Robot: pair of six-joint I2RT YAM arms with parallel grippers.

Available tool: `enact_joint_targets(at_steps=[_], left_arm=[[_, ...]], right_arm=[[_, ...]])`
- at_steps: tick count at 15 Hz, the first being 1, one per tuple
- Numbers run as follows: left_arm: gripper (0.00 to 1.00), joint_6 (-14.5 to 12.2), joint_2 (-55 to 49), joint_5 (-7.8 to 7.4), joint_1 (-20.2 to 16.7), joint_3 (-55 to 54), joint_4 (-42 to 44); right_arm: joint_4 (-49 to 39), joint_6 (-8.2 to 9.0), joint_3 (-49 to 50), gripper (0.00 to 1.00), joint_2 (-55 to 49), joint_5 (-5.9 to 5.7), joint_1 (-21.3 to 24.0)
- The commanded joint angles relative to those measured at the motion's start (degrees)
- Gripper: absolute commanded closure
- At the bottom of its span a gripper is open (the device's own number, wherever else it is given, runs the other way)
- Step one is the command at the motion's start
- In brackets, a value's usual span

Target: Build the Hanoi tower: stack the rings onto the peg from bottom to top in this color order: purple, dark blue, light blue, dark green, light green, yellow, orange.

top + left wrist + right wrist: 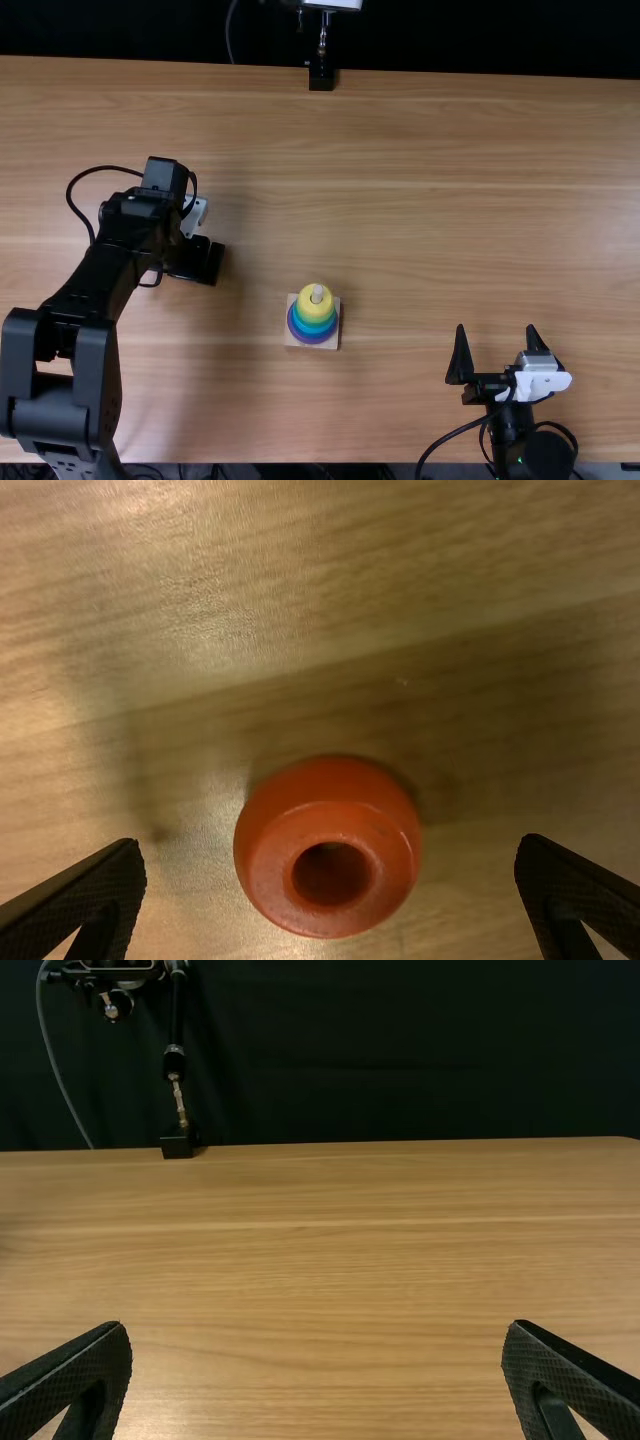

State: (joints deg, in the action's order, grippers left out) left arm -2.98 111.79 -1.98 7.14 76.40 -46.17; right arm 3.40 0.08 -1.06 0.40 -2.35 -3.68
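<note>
Pale peg (318, 293) upright, orange ring (325, 815) flat, hole upward

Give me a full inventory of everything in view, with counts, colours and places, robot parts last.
Orange ring: one, orange, flat on the table between the left hand's fingers
Stacked rings: several, exact count unclear; yellow on top, green and blue shades beneath, purple lowest, all on the peg
Peg: one, pale, upright through the stack
Base: one, pale, square, under the stack
Table: one, light brown
Mount: one, black with metal rod, far edge
Cable: one, grey, beside the mount
Backdrop: one, dark, beyond the table
Arms: two, black, left and right
Hands: two, black, both open, left and right
</note>
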Motion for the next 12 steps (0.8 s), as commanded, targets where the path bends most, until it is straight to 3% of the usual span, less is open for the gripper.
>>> enact_joint_targets(at_steps=[1, 4, 6, 7, 12], left_arm=[[0.0, -0.6, 1.1, -0.76, 0.3, -1.1, 0.0], [0.02, -0.6, 1.3, -0.76, 0.2, -1.1, -0.1], [0.89, -0.6, 1.8, -0.87, 0.1, -1.3, 0.1], [1.0, -0.6, 1.8, -0.76, 0.2, -1.6, 0.2], [1.0, -0.7, 1.7, -0.24, 0.1, -2.0, 0.1]], right_arm=[[0.2, 0.13, 0.4, 0.0, -0.4, 0.35, 0.6], [0.2, 0.03, 0.4, 0.0, -0.4, 0.35, 0.6], [0.1, 0.03, 0.4, 0.0, -0.4, 0.35, 0.6], [0.2, 0.03, 0.4, 0.0, -0.4, 0.35, 0.6], [0.2, 0.13, 0.4, 0.0, -0.4, 0.35, 0.6]])
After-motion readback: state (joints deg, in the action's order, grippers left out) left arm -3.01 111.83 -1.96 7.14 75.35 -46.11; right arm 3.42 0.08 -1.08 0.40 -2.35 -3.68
